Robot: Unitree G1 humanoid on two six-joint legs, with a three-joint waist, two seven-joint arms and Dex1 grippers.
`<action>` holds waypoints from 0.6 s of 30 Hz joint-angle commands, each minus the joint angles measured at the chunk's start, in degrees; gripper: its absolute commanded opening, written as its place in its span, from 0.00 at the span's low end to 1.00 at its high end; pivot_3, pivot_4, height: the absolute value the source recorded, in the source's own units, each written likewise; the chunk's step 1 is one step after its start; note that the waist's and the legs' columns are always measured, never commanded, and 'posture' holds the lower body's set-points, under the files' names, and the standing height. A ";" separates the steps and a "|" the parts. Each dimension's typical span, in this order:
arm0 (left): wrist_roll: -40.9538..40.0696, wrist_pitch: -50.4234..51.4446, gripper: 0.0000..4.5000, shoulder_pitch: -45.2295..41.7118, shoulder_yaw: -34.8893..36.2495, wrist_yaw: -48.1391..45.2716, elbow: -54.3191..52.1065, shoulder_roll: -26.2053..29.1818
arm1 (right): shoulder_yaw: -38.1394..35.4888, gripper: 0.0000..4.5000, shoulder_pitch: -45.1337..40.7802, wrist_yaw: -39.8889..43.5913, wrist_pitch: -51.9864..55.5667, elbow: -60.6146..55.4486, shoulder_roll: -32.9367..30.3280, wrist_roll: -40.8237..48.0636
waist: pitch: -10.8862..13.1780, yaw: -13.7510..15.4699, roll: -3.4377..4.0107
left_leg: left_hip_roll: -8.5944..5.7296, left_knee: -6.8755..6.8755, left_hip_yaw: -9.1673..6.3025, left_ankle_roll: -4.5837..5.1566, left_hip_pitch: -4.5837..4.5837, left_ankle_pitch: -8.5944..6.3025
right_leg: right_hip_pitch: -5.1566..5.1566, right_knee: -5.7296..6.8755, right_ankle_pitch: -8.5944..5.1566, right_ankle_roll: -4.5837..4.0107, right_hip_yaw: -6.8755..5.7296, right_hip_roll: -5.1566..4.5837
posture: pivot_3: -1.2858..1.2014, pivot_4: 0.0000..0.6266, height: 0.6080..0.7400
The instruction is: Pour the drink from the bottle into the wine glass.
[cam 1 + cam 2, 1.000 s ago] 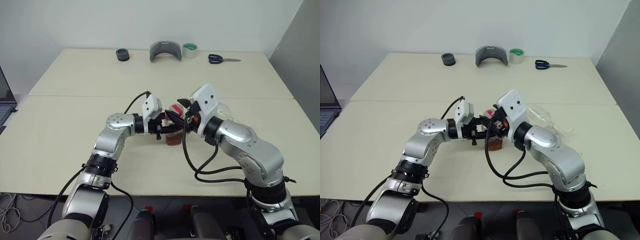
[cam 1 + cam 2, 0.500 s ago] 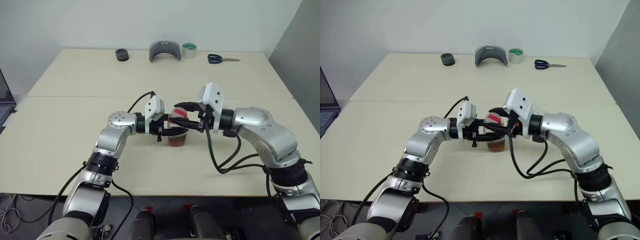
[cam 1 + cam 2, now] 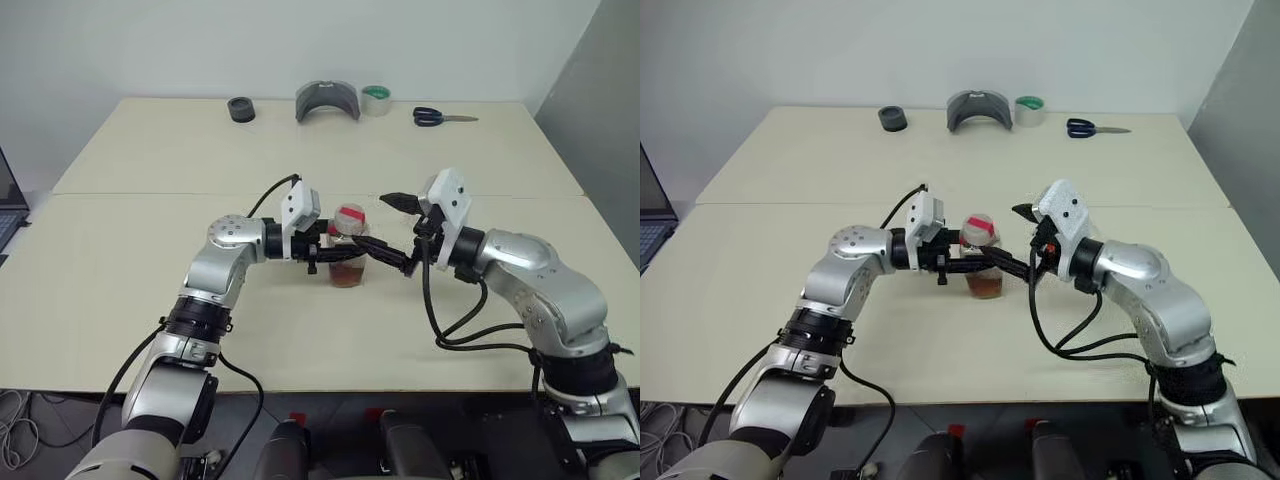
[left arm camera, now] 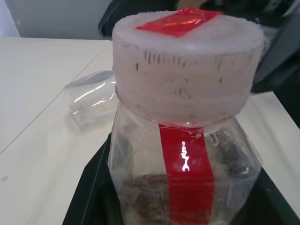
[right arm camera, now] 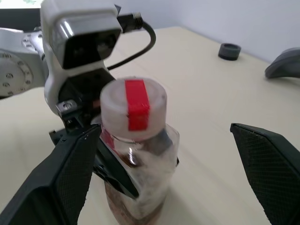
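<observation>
Left gripper holds the bottle; right gripper is wide open beside it.

The left gripper (image 3: 340,256) is closed around the body of the bottle (image 3: 349,250), which is held upright above the middle of the table (image 3: 150,250), its cap (image 5: 133,108) on, drink (image 3: 347,277) low inside. The right gripper (image 3: 398,232) has its fingers spread apart, holding nothing. The wine glass (image 4: 91,96) lies on the table behind the right gripper.

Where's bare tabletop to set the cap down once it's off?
Two free patches: the near table left of the left arm, and the wide stretch between the bottle and the far-edge row, black ring to scissors. It is crowded around the bottle, between the left claw and right claw.
</observation>
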 commanded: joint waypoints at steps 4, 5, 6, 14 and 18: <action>-0.47 -1.36 0.40 -3.24 1.37 1.03 1.68 -0.78 | 4.93 1.00 3.44 -15.44 3.83 -9.72 9.28 -4.96 | 0.00 -0.17 0.01 | -0.02 -0.01 0.02 0.00 0.00 0.00 | 0.00 0.01 0.00 0.00 0.03 0.00 | 0.52 0.24 1.00; -0.45 -1.52 0.40 -3.38 1.29 1.01 1.95 -0.84 | 5.86 1.00 3.37 -16.67 3.49 -8.97 10.11 -6.30 | 0.00 -0.16 0.01 | -0.02 0.00 0.02 0.00 0.01 0.00 | -0.01 0.01 0.00 0.00 0.02 0.00 | 0.52 0.24 1.00; -0.42 -1.64 0.40 -3.48 1.26 0.98 2.16 -0.88 | 6.54 1.00 3.34 -17.45 3.26 -8.48 10.67 -7.30 | 0.00 -0.15 0.01 | -0.02 -0.01 0.00 0.00 0.01 0.00 | -0.01 0.02 0.00 0.00 0.00 0.00 | 0.52 0.24 1.00; 0.26 -3.64 0.40 -3.88 0.81 1.21 3.61 -1.86 | 8.03 1.00 2.08 -20.55 0.59 -4.91 13.95 -12.04 | 0.00 -0.17 0.01 | -0.03 -0.01 0.01 0.00 0.01 0.00 | -0.01 0.01 0.00 0.00 0.00 0.01 | 0.52 0.24 1.00; 0.71 -4.51 0.40 -3.88 0.76 1.13 3.89 -1.93 | 8.21 1.00 1.85 -19.60 -0.95 -4.19 13.95 -13.02 | 0.00 -0.20 0.01 | -0.03 -0.01 0.03 0.00 0.01 0.00 | -0.01 0.00 0.00 0.00 0.02 0.01 | 0.52 0.24 1.00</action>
